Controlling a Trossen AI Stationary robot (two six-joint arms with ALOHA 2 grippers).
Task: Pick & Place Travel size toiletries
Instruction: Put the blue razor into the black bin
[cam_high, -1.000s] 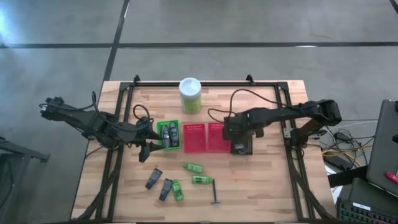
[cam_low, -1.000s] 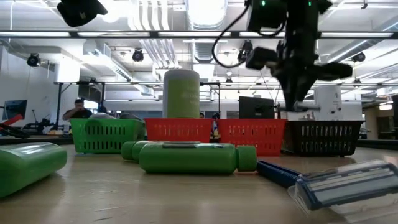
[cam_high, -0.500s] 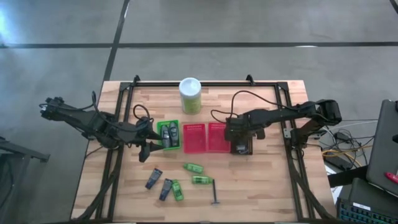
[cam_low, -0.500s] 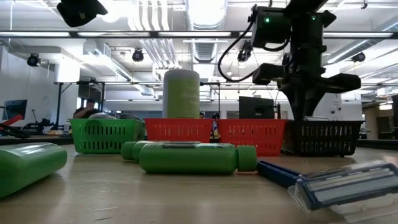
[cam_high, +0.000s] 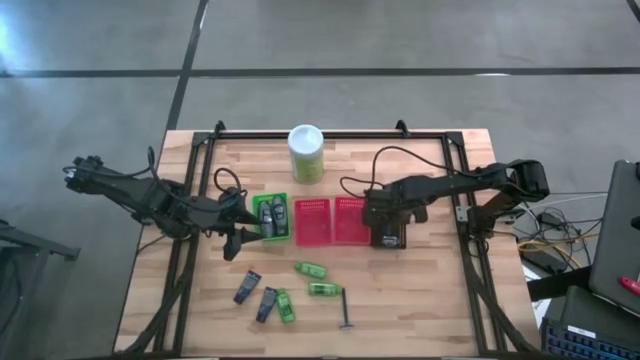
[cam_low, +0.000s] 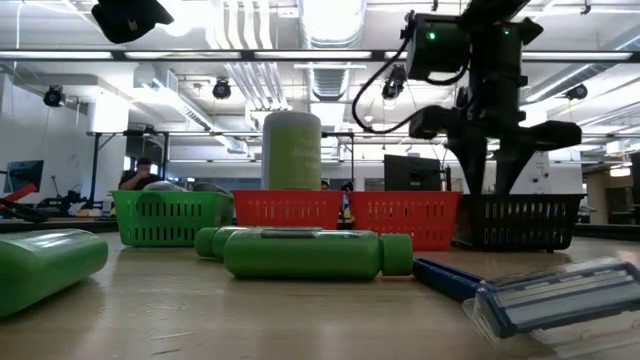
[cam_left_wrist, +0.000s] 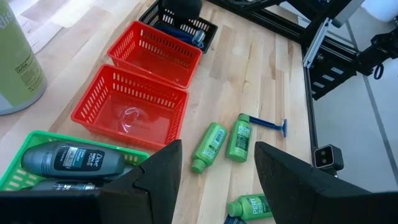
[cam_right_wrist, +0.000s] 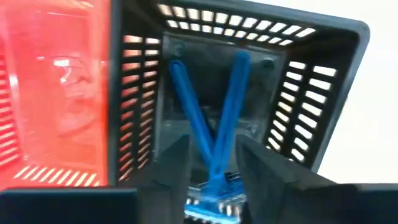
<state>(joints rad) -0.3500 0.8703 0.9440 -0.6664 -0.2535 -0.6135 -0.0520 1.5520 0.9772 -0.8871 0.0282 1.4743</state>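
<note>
Right gripper (cam_right_wrist: 211, 163), fingers parted and holding nothing, poised directly above the black basket (cam_right_wrist: 323, 118), where two blue razors (cam_right_wrist: 208, 134) lie crossed just beneath it; left gripper (cam_left_wrist: 214, 168), fingers spread and empty, beside the green basket (cam_high: 270, 217) holding grey tubes (cam_left_wrist: 68, 158).

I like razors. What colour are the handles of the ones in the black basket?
Blue razors in the black basket; right wrist view shows them best.
</note>
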